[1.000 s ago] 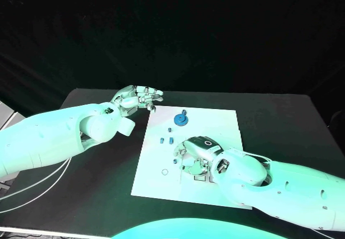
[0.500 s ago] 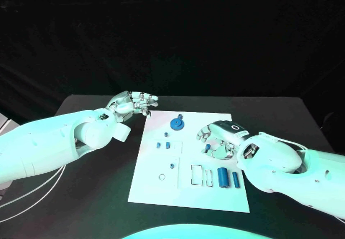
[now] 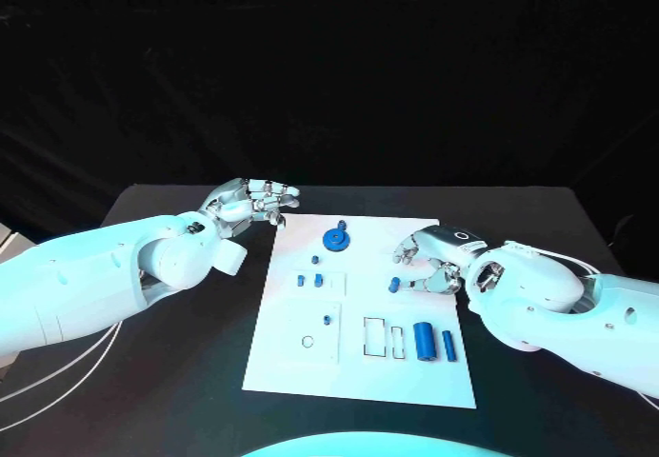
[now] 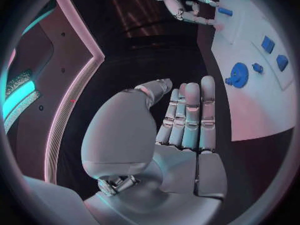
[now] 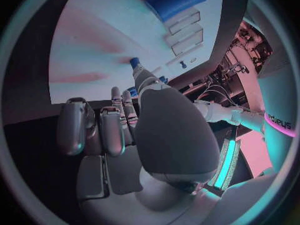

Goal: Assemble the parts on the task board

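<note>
The white task board lies in the middle of the black table. My right hand hovers over the board's right side, thumb tip at a small blue part, fingers still apart; the right wrist view shows the blue part at the thumb tip of my right hand. Two blue cylinders lie at the near right beside outlined slots. A blue disc sits near the far edge. My left hand holds nothing, its fingers stretched out, by the board's far left corner.
Small blue pieces dot the board's left half, with a ring mark nearer me. The table's far edge runs just behind both hands. Bare black table lies to the left and right of the board.
My right hand has moved away from the near slots and gone to the board's right side, uncovering the two blue cylinders. The left hand has hardly moved. The camera has shifted.
</note>
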`<action>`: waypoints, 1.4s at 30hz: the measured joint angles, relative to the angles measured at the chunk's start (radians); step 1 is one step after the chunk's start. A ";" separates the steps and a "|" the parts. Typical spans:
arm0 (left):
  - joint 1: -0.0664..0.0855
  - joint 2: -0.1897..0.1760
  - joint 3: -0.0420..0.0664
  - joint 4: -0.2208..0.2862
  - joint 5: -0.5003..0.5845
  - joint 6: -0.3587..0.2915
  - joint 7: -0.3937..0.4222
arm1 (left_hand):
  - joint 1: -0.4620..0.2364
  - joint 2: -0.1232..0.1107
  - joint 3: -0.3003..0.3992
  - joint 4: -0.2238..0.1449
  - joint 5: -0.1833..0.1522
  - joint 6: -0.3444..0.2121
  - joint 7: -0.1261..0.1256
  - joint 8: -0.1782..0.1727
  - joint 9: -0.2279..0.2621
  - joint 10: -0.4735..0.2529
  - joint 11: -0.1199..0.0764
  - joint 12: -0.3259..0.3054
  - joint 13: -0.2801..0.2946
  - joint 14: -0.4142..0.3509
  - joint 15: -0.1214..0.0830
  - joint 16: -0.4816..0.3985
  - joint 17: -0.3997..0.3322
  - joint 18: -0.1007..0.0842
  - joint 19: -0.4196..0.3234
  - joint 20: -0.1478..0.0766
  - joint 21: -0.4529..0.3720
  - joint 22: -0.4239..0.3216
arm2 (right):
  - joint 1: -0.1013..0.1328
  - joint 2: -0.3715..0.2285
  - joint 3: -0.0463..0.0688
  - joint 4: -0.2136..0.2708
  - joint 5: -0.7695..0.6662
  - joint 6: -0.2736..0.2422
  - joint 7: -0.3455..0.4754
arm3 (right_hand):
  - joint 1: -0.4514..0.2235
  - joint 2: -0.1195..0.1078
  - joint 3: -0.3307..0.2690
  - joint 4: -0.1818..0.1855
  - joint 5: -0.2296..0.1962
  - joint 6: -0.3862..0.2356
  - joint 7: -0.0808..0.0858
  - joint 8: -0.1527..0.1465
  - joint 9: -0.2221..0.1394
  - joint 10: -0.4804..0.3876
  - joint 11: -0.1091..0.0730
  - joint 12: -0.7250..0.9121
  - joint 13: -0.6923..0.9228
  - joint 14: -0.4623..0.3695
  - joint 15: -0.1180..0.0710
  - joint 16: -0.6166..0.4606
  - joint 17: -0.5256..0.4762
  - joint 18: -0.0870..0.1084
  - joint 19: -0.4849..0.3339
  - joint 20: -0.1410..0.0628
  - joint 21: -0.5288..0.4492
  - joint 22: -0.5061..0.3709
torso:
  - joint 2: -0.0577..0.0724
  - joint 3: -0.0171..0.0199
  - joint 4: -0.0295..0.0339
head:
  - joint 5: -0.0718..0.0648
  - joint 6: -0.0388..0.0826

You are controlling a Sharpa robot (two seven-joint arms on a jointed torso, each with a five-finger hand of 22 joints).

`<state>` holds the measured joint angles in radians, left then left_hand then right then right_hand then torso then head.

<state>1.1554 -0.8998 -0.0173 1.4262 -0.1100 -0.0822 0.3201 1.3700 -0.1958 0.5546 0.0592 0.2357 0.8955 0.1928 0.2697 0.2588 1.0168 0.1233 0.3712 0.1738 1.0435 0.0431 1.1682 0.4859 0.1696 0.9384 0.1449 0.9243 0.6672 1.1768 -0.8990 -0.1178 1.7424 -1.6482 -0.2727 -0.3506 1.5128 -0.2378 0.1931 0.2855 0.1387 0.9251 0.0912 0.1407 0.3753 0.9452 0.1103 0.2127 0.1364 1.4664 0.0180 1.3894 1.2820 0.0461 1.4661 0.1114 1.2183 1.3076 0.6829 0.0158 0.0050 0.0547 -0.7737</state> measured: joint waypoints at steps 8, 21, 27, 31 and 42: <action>0.000 0.000 0.000 0.000 0.000 0.001 0.000 | 0.000 0.000 0.000 0.000 0.000 0.000 0.000 0.000 0.000 0.000 0.000 0.000 0.000 0.000 0.000 0.000 0.000 0.000 0.000 0.000 0.000 0.000 | -0.005 0.021 -0.003 -0.016 0.007 0.046 0.003 | 0.007 0.007 0.007 0.006 -0.005 0.028 0.010 0.000 0.001 0.064 -0.022 0.028 -0.005 0.000 -0.001 0.004 0.000 0.000 0.000 0.000 0.033 0.000 | 0.000 -0.0004 0.0005 | 0.000 -0.004; 0.000 -0.001 0.000 -0.001 0.000 0.001 -0.001 | 0.000 0.000 0.000 0.000 0.000 0.000 0.000 0.000 0.000 0.000 0.000 0.000 0.000 0.000 0.000 0.000 0.000 0.000 0.000 0.000 0.000 0.000 | -0.018 0.048 -0.005 -0.028 0.019 0.062 0.014 | 0.007 0.016 0.083 0.004 -0.005 0.070 0.022 0.000 0.001 0.151 -0.039 0.021 -0.020 -0.001 -0.021 0.004 -0.008 0.000 0.000 -0.012 0.081 0.000 | 0.000 -0.0003 0.0006 | 0.002 -0.008; 0.000 -0.001 0.000 -0.001 0.000 0.002 -0.001 | 0.000 0.000 0.000 0.000 0.000 0.000 0.000 0.000 0.000 0.000 0.000 0.000 0.000 0.000 0.000 0.000 -0.001 0.000 0.000 0.000 -0.004 -0.001 | -0.021 0.054 -0.004 -0.031 0.023 0.057 0.016 | 0.003 0.020 0.126 0.004 -0.005 0.088 0.023 0.000 0.001 0.186 -0.045 0.008 -0.025 -0.001 -0.023 0.004 -0.009 0.000 0.000 -0.015 0.097 0.000 | 0.000 -0.0001 0.0003 | 0.003 -0.011; 0.000 -0.001 0.000 -0.001 0.000 0.002 -0.001 | 0.000 0.000 0.000 0.000 0.000 0.000 0.000 0.000 0.000 0.000 0.000 0.000 0.001 0.000 0.000 0.000 -0.001 0.000 0.000 0.000 -0.004 -0.002 | -0.023 0.056 -0.004 -0.033 0.024 0.049 0.017 | -0.002 0.025 0.154 0.004 0.001 0.101 0.026 0.000 0.001 0.209 -0.048 0.003 -0.028 0.000 -0.029 0.004 -0.009 0.000 0.000 -0.022 0.115 0.000 | 0.000 0.0000 0.0003 | 0.004 -0.013; 0.000 -0.002 0.000 -0.001 0.000 0.004 -0.004 | 0.000 0.000 0.000 0.000 0.000 0.000 0.000 0.000 0.000 0.000 0.000 0.000 0.001 0.000 0.000 0.000 -0.001 0.000 0.000 0.000 -0.004 -0.001 | -0.026 0.059 -0.004 -0.036 0.026 0.004 0.011 | -0.029 0.051 0.240 -0.007 0.037 0.152 0.018 0.030 0.022 0.272 -0.056 -0.013 -0.017 -0.001 -0.042 0.004 -0.015 0.000 0.000 -0.030 0.155 0.001 | 0.000 -0.0002 0.0003 | 0.003 -0.014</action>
<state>1.1553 -0.9014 -0.0175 1.4253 -0.1099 -0.0787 0.3165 1.3700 -0.1958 0.5547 0.0593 0.2357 0.8955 0.1927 0.2697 0.2588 1.0169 0.1233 0.3712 0.1746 1.0435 0.0431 1.1682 0.4850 0.1695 0.9383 0.1448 0.9206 0.6657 1.1512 -0.8402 -0.1222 1.7064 -1.6227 -0.2685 -0.3400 1.4841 -0.1866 0.4334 0.2786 0.1756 1.0776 0.1088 0.1710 0.3978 1.2173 0.0542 0.1996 0.1197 1.4651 -0.0241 1.3934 1.2670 0.0460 1.4658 0.0818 1.3728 1.3081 0.6825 0.0156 0.0053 0.0580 -0.7880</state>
